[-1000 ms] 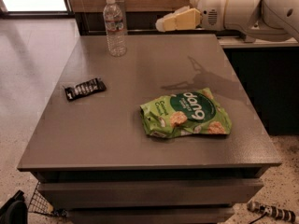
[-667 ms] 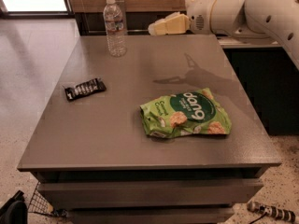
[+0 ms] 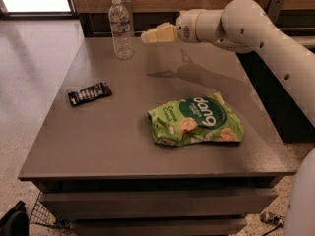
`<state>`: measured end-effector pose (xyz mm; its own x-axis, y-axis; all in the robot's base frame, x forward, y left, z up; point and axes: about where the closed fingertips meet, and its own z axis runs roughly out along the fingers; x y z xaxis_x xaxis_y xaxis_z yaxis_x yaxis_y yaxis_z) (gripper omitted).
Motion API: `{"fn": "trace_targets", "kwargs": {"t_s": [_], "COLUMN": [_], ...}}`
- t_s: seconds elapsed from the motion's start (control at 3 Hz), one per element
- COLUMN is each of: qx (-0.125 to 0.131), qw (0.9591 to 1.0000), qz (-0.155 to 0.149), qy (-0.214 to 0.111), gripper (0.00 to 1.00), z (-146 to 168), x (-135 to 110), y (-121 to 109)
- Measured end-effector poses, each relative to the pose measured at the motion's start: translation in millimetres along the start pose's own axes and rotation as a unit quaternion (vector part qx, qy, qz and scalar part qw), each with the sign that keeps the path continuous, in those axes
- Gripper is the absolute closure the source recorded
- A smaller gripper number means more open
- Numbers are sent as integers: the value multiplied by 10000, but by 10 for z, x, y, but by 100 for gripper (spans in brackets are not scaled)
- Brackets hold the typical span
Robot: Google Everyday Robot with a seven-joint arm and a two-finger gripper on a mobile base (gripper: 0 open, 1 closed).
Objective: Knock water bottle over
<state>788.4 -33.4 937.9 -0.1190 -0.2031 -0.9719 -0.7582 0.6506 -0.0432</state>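
Gripper (image 3: 146, 35) is closing in on water bottle (image 3: 121, 28), looking open w/ nothing held; bottle's standing upright, knock's pending.

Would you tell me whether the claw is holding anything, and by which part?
Nothing is held: the claw hangs empty beside the upright water bottle, not touching it.
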Motion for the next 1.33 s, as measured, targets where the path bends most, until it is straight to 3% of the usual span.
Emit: {"fn": "trace_targets", "kwargs": {"t_s": [0.33, 1.0, 1.33], "qx": [-292, -798, -915], "qw": [9992, 9943, 9922], "qz": [90, 261, 341], "qy": [-262, -650, -771], "gripper": [0, 0, 0], "z": [434, 852, 1007], "x": [32, 3, -57], "y": [19, 116, 212]}}
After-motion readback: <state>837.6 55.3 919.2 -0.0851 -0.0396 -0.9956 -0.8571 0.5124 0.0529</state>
